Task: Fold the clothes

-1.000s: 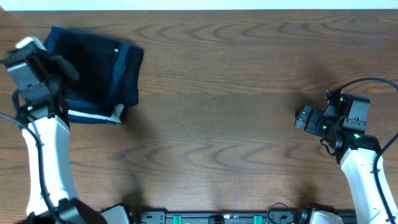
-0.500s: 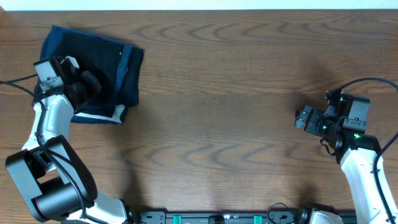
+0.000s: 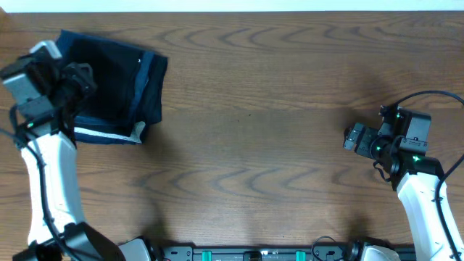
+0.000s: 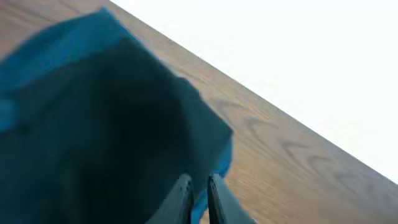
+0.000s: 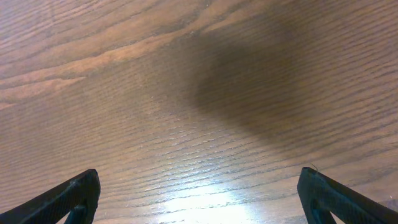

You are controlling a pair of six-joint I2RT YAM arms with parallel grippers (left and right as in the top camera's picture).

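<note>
Two tools were mine on one worktop (image 3: pixel 254 109), and well apart they were! My left tool (image 3: pixel 78 77) hung over the far left corner, its fingers (image 4: pixel 184 194) pinched almost together with nothing I could see between them. Below it lay one black shirt (image 3: pixel 101 76), folded, resting on one blue garment (image 3: pixel 151 90). That garment's blue showed along the right side, with a white edge along the near side. The wrist view there was blurred: dark cloth, blue rim, wood beyond. My right tool (image 3: pixel 352 138) sat far right, spread wide over bare wood and holding nothing.
</note>
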